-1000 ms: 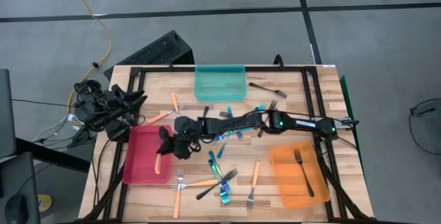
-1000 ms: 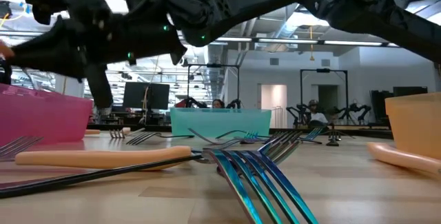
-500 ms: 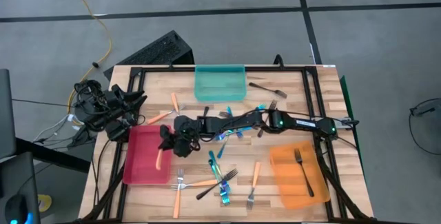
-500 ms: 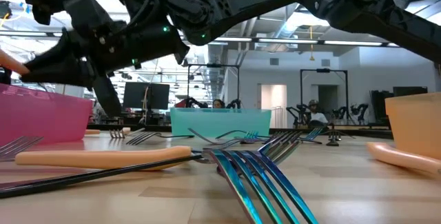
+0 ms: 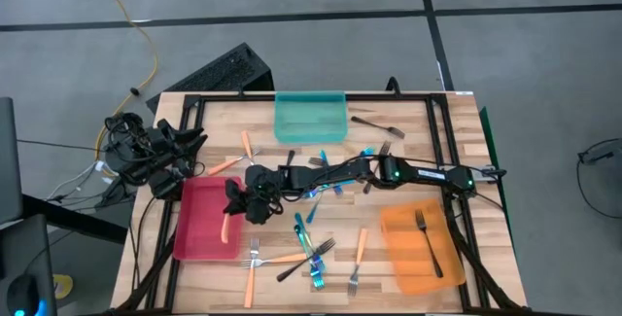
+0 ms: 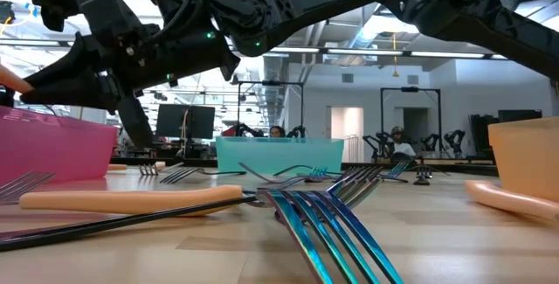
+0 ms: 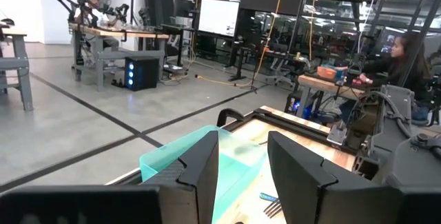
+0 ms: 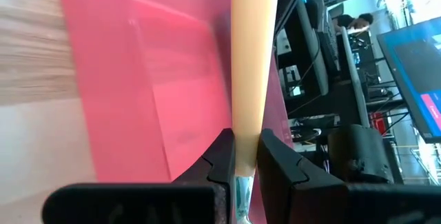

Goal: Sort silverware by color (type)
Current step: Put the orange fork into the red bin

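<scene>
Start at the table's left edge: your left gripper point(image 7: 238, 176) waits folded off the far-left corner, its jaws standing apart with nothing between them, looking across at the teal tray point(image 5: 310, 118) on the far edge.

Next comes the red tray point(image 5: 206, 221) along the left edge. Your right gripper point(image 5: 236, 209) has reached right across the table and hangs over that tray's right-hand part, pinched narrow on an orange-handled fork point(image 8: 252, 58). The wrist view shows the two fingers point(image 8: 222, 158) clamping the handle just above where it meets the metal, with the handle pointing out over the red floor.

That fork looks light and stiff; the smooth rounded handle could swivel or slide in so small a bite, so I judge a low, gentle release is safer than a drop from height. For the next ones, take the handle near its middle, across its width, where the grip balances.

Moving right, the unsorted silverware point(image 5: 311, 250) lies tangled near the middle of the near edge, with more blue pieces at the centre and dark ones by the far-right corner. Overlapping tines will likely drag neighbours, so pick the loose outliers first.

At the right edge, the orange tray point(image 5: 420, 238) holds one dark fork point(image 5: 428, 240).
</scene>
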You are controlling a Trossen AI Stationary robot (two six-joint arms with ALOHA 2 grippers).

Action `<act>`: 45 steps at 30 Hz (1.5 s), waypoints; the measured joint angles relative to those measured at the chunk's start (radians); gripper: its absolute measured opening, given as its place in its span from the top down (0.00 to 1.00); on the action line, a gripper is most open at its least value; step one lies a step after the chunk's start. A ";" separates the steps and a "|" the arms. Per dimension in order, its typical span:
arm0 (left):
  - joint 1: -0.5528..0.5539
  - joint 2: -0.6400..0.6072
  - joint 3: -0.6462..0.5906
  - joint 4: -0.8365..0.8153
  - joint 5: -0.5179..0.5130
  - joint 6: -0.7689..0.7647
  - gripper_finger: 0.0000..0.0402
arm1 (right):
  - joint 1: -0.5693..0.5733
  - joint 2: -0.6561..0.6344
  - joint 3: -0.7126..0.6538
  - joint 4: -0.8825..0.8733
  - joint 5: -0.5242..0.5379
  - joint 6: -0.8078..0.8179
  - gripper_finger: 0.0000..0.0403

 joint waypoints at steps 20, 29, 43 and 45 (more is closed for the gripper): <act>0.000 0.000 0.000 0.000 0.000 0.000 0.72 | -0.005 0.000 0.000 -0.028 -0.023 -0.010 0.84; 0.000 0.000 0.000 0.000 0.000 0.000 0.72 | -0.007 0.000 0.000 -0.033 -0.023 -0.004 0.84; 0.000 0.000 0.000 0.000 0.000 -0.002 0.72 | -0.009 0.000 0.000 -0.026 -0.022 0.000 0.77; 0.000 0.000 0.000 0.000 0.000 -0.002 0.72 | -0.009 0.000 0.000 -0.026 -0.021 0.000 0.77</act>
